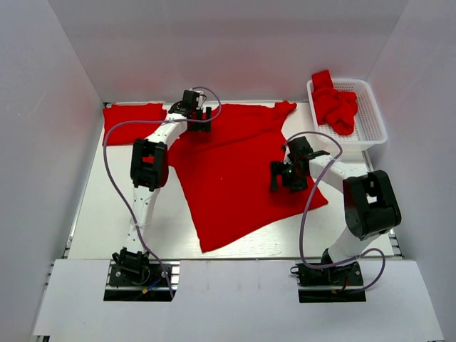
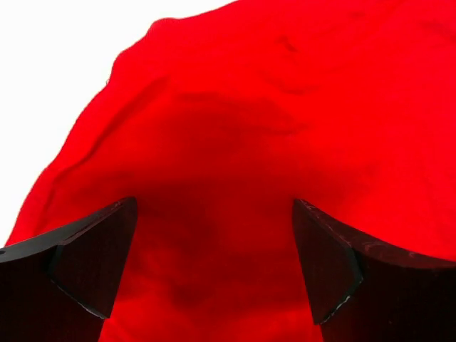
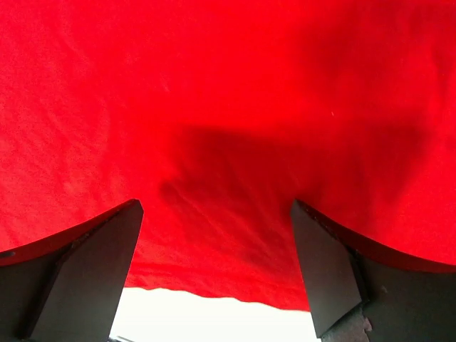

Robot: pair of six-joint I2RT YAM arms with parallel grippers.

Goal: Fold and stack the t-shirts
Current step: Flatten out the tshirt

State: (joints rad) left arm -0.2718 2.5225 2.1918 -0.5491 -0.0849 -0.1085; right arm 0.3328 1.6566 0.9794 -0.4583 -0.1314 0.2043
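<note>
Overhead: left end effector (image 1: 201, 112), right end effector (image 1: 283, 178) both open over spread t-shirt (image 1: 235, 178) edges.

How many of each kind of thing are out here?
Red t-shirts laid out: 2 (spread t-shirt, folded t-shirt)
White basket: 1, its red heap uncountable
Robot arms: 2 (left arm, right arm)
Total: 5
</note>
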